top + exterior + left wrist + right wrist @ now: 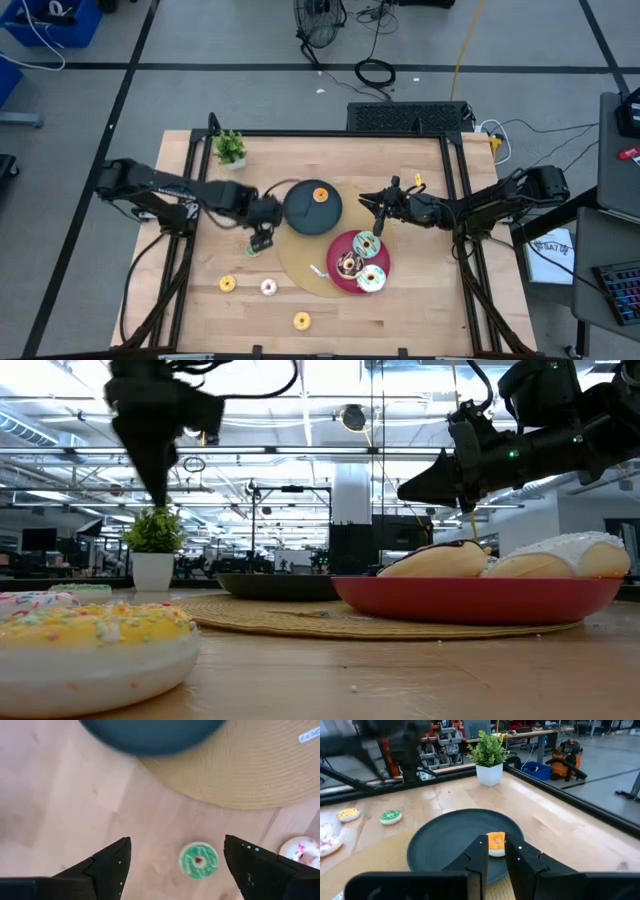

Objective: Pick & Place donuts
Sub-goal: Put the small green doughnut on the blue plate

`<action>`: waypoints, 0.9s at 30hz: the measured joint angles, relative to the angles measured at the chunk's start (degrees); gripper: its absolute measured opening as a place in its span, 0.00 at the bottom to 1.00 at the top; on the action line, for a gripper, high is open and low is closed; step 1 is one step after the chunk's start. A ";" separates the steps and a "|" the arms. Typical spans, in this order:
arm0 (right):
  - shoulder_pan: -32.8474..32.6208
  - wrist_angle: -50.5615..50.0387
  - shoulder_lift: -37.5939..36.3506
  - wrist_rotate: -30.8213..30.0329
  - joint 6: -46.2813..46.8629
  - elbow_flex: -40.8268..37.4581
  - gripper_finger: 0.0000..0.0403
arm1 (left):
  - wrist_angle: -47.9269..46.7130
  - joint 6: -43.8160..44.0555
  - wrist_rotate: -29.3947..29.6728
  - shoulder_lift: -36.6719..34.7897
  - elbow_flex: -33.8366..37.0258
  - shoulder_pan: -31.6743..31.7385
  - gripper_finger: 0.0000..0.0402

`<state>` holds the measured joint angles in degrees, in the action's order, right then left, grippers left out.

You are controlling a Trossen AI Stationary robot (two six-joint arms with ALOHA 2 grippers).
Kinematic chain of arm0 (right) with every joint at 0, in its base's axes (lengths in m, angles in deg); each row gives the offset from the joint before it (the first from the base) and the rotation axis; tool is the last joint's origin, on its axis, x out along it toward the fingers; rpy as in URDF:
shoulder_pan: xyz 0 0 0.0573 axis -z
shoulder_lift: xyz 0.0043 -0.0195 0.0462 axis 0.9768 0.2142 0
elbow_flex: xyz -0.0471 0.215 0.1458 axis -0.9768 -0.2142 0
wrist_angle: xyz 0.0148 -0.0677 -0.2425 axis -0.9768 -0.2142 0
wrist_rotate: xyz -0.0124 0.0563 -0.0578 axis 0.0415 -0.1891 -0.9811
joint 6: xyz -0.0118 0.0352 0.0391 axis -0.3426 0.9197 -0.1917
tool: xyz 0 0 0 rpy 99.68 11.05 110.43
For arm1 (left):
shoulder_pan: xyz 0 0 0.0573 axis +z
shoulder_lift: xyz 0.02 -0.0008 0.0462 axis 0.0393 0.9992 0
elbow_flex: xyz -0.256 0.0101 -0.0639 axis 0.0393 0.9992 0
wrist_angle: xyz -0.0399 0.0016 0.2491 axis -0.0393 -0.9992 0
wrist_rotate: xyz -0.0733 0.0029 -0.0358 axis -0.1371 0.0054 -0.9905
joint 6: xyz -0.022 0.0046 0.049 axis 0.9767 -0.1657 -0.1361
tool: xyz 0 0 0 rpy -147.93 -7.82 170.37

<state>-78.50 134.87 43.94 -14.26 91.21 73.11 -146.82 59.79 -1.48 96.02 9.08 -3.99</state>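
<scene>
On my counter (420,300) the black plate (300,212) is my landmark: it carries one orange donut (320,195), and three iced donuts (371,278) fill the red plate (340,245) beside it. My left gripper (175,862) hangs jaws apart over the green donut (198,860) just off that plate, while my right gripper (496,851) hovers beside the plate's other edge, jaws nearly closed and empty.

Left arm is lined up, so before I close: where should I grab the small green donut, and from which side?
Come straight down from above. The green donut lies flat on the bare wood table, clear of the woven mat and the pink donut. The left gripper is open above it, so pinch across the outer rim, one of the fingers on each side.
</scene>
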 joint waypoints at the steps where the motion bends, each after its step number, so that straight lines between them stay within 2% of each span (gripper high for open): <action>1: 0.00 0.07 0.00 0.00 0.40 0.00 0.14 | 0.13 2.59 -0.04 0.00 1.45 -1.47 0.77; 6: 0.00 0.30 0.00 0.00 0.37 0.00 0.14 | 2.01 11.48 -0.10 0.66 8.99 -6.59 0.75; 12: 0.00 2.37 0.00 0.00 0.07 0.00 0.14 | 5.00 20.19 0.00 0.56 14.37 -9.44 0.76; 22: 0.00 5.07 0.00 0.00 -2.71 0.00 0.14 | 13.71 22.33 -1.93 0.55 17.07 -10.93 0.77; 27: 0.00 5.07 0.00 -0.02 -2.73 0.00 0.14 | 13.77 24.10 -1.06 0.55 17.12 -11.61 0.76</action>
<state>-78.50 139.94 43.94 -14.29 88.48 73.11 -133.05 83.89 -2.54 96.57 26.20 -15.59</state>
